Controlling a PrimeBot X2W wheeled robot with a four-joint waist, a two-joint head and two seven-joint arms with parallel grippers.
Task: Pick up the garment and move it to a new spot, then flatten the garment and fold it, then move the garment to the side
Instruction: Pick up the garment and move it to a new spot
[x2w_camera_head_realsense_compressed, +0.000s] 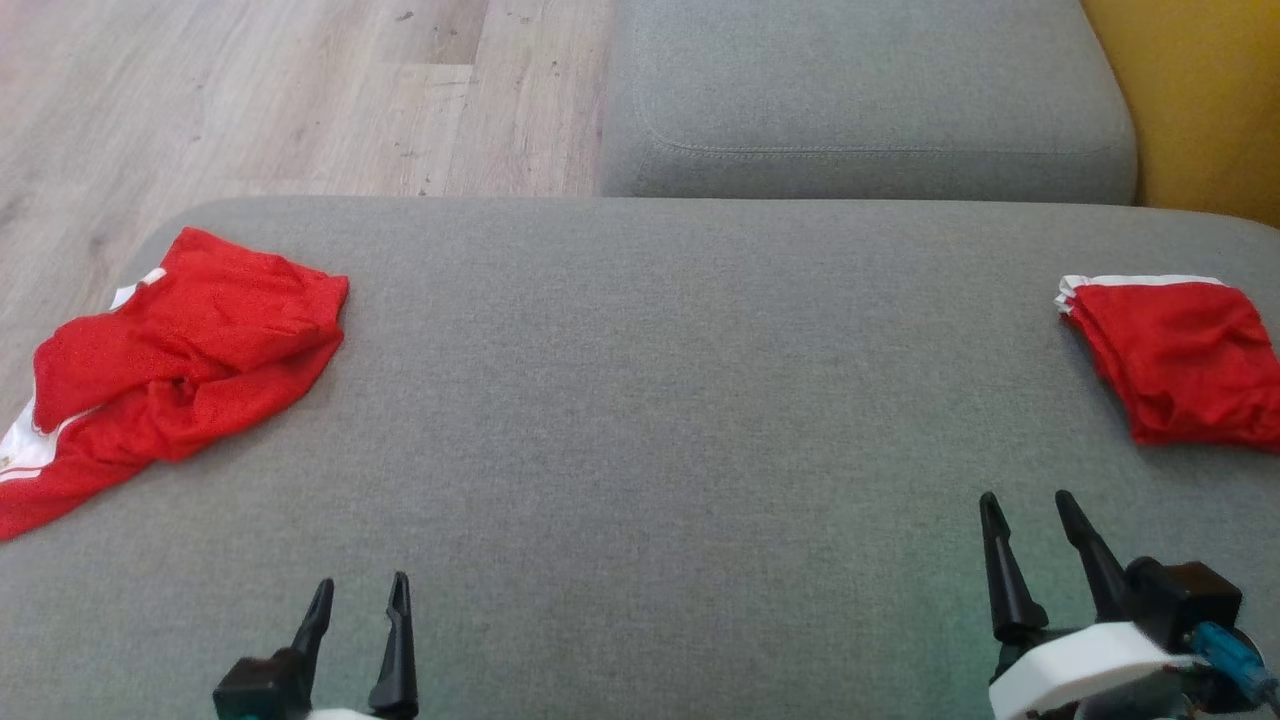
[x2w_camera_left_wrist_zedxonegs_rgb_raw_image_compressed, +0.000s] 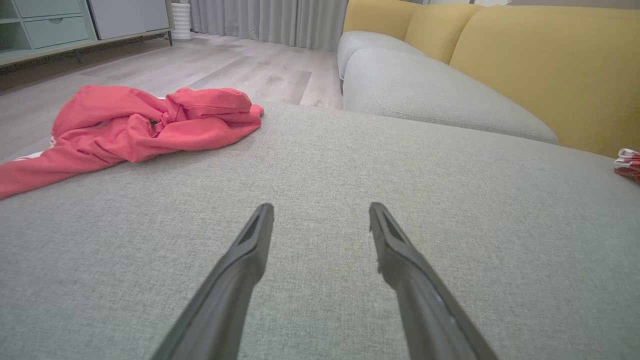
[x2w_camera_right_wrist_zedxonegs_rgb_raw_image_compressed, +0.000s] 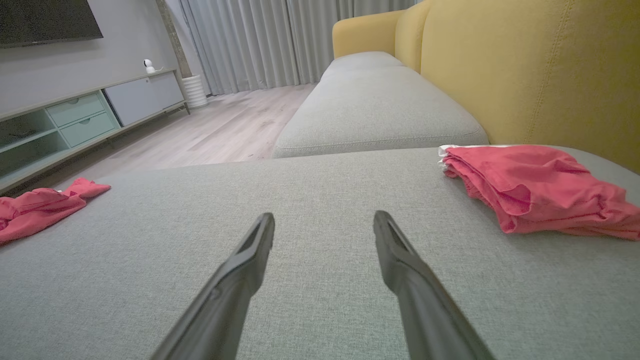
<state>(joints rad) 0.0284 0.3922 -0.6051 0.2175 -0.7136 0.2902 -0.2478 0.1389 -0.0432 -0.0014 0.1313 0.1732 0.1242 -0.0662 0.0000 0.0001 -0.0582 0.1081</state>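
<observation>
Lying in a loose heap on the left end of the wide grey cushion (x2w_camera_head_realsense_compressed: 640, 400), the crumpled red garment (x2w_camera_head_realsense_compressed: 180, 350) shows white trim along its outer side, and one part trails toward the cushion's near-left corner and edge. The left gripper (x2w_camera_head_realsense_compressed: 362, 580) hovers over the cushion's near edge, its two dark fingers spread with nothing between them. In the left wrist view the left gripper (x2w_camera_left_wrist_zedxonegs_rgb_raw_image_compressed: 321, 205) points across bare cushion fabric, and the crumpled red garment (x2w_camera_left_wrist_zedxonegs_rgb_raw_image_compressed: 140, 125) lies further along the cushion and off to the left, well apart from the fingertips.

On the cushion's right end rests a folded red garment (x2w_camera_head_realsense_compressed: 1180, 360), a compact stack with a white band at its far side. The right gripper (x2w_camera_head_realsense_compressed: 1025, 496) is over the cushion's near-right part, fingers likewise parted and empty; the folded red garment (x2w_camera_right_wrist_zedxonegs_rgb_raw_image_compressed: 535, 185) lies near it, ahead and to the right, not touching.

The cushion's woven cover is flat between the two garments. Beyond the cushion's far edge sits a second grey seat pad (x2w_camera_head_realsense_compressed: 860, 100) with a yellow backrest (x2w_camera_head_realsense_compressed: 1200, 100) to its right. Pale wood flooring (x2w_camera_head_realsense_compressed: 300, 90) runs past the cushion's far-left side to a low sideboard (x2w_camera_right_wrist_zedxonegs_rgb_raw_image_compressed: 75, 120) and grey curtains (x2w_camera_right_wrist_zedxonegs_rgb_raw_image_compressed: 260, 45).
</observation>
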